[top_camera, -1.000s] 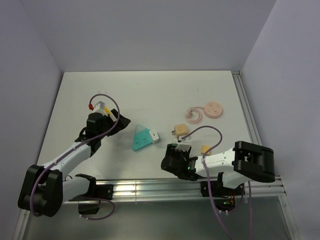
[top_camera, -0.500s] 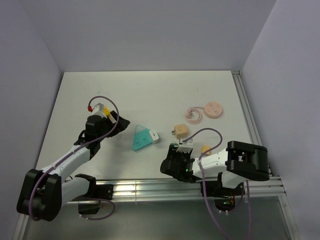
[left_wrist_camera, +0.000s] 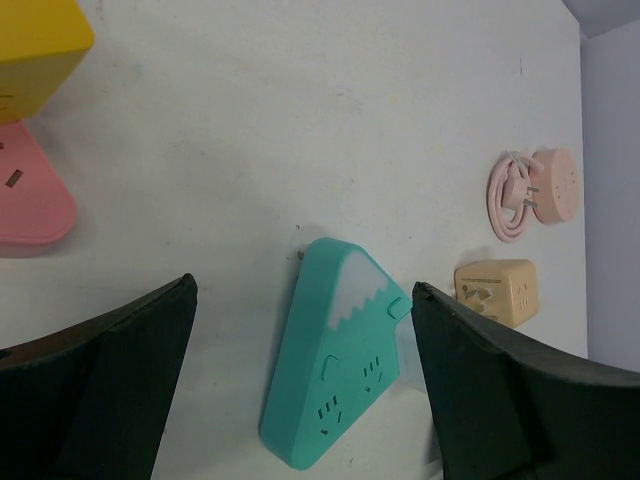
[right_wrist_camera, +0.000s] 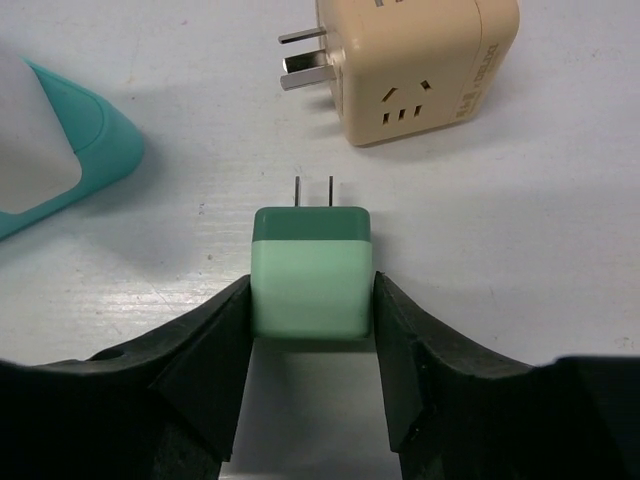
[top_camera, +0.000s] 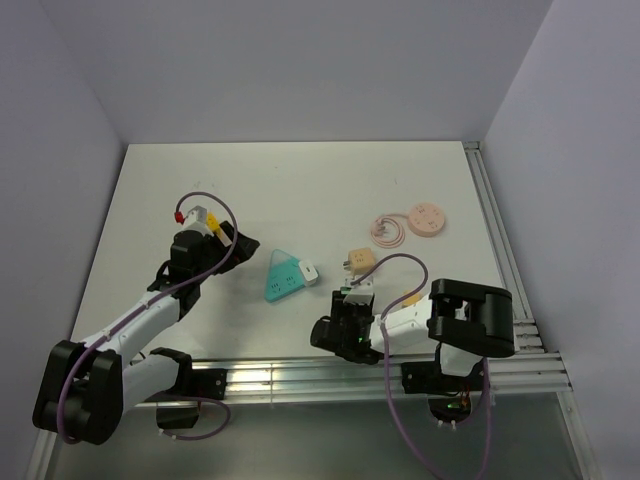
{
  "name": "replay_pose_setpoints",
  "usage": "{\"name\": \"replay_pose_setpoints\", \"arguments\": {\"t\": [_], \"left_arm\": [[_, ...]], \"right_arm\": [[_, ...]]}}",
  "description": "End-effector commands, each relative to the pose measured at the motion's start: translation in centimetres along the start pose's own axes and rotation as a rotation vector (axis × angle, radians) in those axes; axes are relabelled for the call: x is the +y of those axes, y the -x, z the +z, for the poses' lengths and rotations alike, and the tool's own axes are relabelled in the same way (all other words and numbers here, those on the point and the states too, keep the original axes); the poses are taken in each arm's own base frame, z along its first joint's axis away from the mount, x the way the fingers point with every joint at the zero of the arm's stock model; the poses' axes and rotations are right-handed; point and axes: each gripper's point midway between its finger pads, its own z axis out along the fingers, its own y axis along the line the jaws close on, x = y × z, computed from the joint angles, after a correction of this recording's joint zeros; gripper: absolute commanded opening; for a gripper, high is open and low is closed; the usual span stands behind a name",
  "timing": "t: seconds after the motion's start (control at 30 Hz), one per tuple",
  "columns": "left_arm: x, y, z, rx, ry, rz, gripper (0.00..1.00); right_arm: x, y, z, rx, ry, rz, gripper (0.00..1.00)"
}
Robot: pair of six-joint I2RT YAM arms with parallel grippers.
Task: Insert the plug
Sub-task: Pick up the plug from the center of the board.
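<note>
**Green plug clamped in the right gripper, short of the teal socket block**

The right gripper (right_wrist_camera: 311,300) is closed on the green plug (right_wrist_camera: 311,280). Its two black fingers (right_wrist_camera: 215,350) press the plug's pale sides, and the darker end with two thin prongs sticks out ahead. Whether the plug rests on the white table (top_camera: 300,180) or hangs just above it cannot be told.

The prongs point at bare table. Just beyond them lies a beige cube adapter (right_wrist_camera: 420,65), whose own flat pins jut left across the line ahead. The teal triangular socket block (right_wrist_camera: 60,150) lies off to the left of the plug, apart from it, with its socket face up.

The left gripper (left_wrist_camera: 302,288) hangs wide open with nothing between its fingers, near that teal block on the side away from the plug. A yellow block (left_wrist_camera: 40,40) and a pink block (left_wrist_camera: 30,195) show at the edge of the left wrist view. Farther out sits a round pink socket hub (top_camera: 427,219) beside its coiled cable (top_camera: 386,230), well apart from both grippers.
</note>
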Motion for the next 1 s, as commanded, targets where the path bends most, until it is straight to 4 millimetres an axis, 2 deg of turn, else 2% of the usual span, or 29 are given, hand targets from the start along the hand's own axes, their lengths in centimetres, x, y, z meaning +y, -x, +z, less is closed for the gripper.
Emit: {"name": "replay_pose_setpoints", "arguments": {"t": [0.0, 0.07, 0.2, 0.23, 0.27, 0.3, 0.37, 0.43, 0.47, 0.53, 0.6, 0.63, 0.7, 0.73, 0.8, 0.9, 0.93, 0.97], "left_arm": [[-0.4, 0.8, 0.1, -0.031, -0.020, 0.029, 0.94], [-0.4, 0.8, 0.1, -0.033, -0.017, 0.030, 0.94], [-0.4, 0.8, 0.1, -0.031, -0.017, 0.030, 0.94], [-0.3, 0.8, 0.1, -0.031, -0.015, 0.032, 0.94], [-0.3, 0.8, 0.2, -0.029, -0.013, 0.034, 0.94], [-0.2, 0.8, 0.2, -0.030, -0.010, 0.032, 0.94], [-0.2, 0.8, 0.3, -0.031, -0.009, 0.034, 0.94], [-0.3, 0.8, 0.3, -0.028, -0.012, 0.033, 0.94], [-0.3, 0.8, 0.4, -0.026, -0.012, 0.032, 0.94], [-0.2, 0.6, 0.7, -0.014, -0.010, 0.031, 0.94], [-0.3, 0.5, 0.8, -0.002, -0.014, 0.030, 0.94], [-0.3, 0.4, 0.9, 0.002, -0.012, 0.028, 0.94], [-0.3, 0.4, 1.0, 0.007, -0.012, 0.026, 0.94], [-0.3, 0.3, 1.0, 0.010, -0.011, 0.026, 0.94], [-0.3, 0.4, 1.0, 0.009, -0.010, 0.027, 0.94], [-0.4, 0.6, 1.0, 0.004, -0.009, 0.031, 0.94], [-0.3, 0.6, 1.0, 0.005, -0.005, 0.032, 0.94], [-0.4, 0.7, 1.0, 0.002, -0.006, 0.032, 0.94]], "right_arm": [[-0.6, -4.5, -0.6, 0.174, 0.026, -0.047, 0.56], [-0.5, -4.3, -0.7, 0.172, 0.028, -0.046, 0.47], [-0.5, -4.0, -0.8, 0.173, 0.032, -0.051, 0.35], [-0.1, -3.8, -0.9, 0.173, 0.038, -0.054, 0.18], [-0.8, -3.6, -1.0, 0.178, 0.012, -0.088, 0.13], [-0.6, -2.9, -1.3, 0.173, 0.012, -0.076, 0.06], [0.1, -1.4, -2.0, 0.173, 0.036, -0.075, 0.05], [0.7, -0.8, -2.8, 0.201, 0.082, -0.075, 0.06], [1.3, 0.4, -3.3, 0.195, 0.122, -0.066, 0.06], [2.2, 1.2, -4.1, 0.231, 0.169, -0.060, 0.06], [2.2, 2.4, -4.7, 0.250, 0.192, -0.093, 0.06], [3.0, 3.5, -5.1, 0.253, 0.212, -0.088, 0.06], [3.1, 4.3, -5.9, 0.297, 0.246, -0.137, 0.06], [4.0, 5.4, -6.5, 0.302, 0.274, -0.132, 0.06], [4.4, 6.2, -7.5, 0.344, 0.330, -0.164, 0.06], [5.3, 8.4, -9.0, 0.377, 0.399, -0.171, 0.05], [6.0, 9.9, -9.5, 0.371, 0.425, -0.154, 0.05], [5.7, 10.3, -9.8, 0.381, 0.430, -0.183, 0.05]]}}
